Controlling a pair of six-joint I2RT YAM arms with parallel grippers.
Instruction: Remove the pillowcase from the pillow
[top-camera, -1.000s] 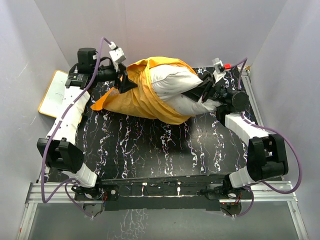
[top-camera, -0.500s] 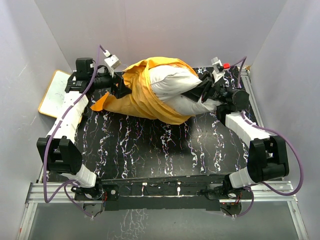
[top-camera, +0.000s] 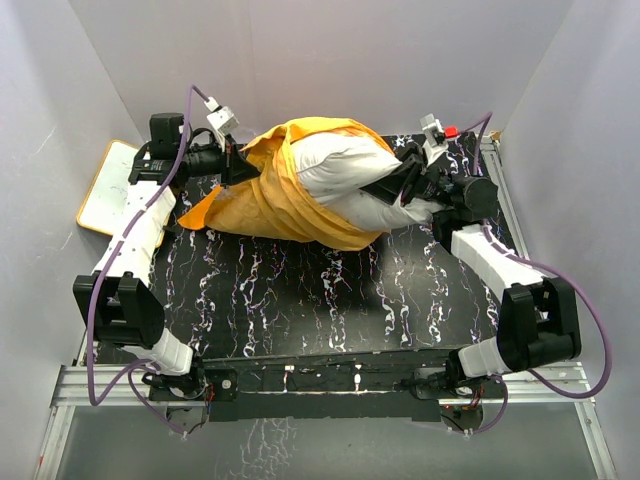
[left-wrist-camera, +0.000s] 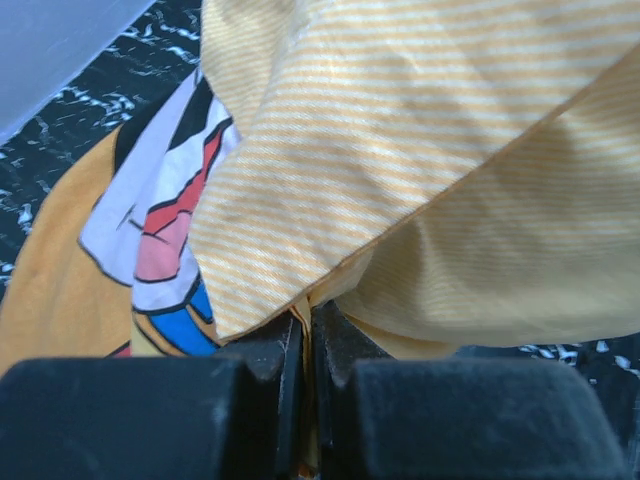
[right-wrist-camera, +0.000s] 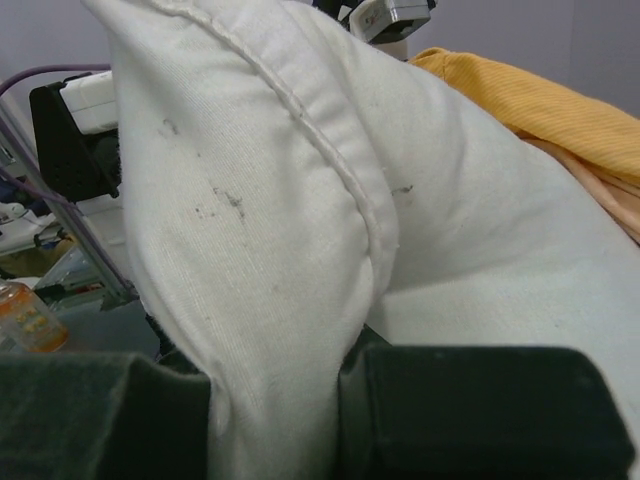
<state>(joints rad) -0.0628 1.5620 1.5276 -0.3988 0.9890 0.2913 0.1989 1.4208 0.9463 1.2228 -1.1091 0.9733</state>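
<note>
The orange pillowcase (top-camera: 275, 195) hangs bunched between my grippers above the black marbled table, covering the left part of the off-white pillow (top-camera: 345, 165), whose right half sticks out bare. My left gripper (top-camera: 243, 167) is shut on a fold of the pillowcase's left end; in the left wrist view the striped orange cloth (left-wrist-camera: 400, 170) is pinched between the black fingers (left-wrist-camera: 265, 355), with the printed cartoon face (left-wrist-camera: 160, 220) to the left. My right gripper (top-camera: 395, 185) is shut on the pillow's right corner, where white seamed fabric (right-wrist-camera: 270, 300) fills the gap between the jaws.
A whiteboard with a wooden frame (top-camera: 108, 185) lies at the table's left edge behind the left arm. A small orange bottle (right-wrist-camera: 25, 320) shows in the right wrist view. Grey walls close in the back and sides. The near table half (top-camera: 320, 300) is bare marbled surface.
The left gripper moved down a little at the pillowcase end and closed on a fold of orange cloth. The right gripper kept its hold on the pillow.
</note>
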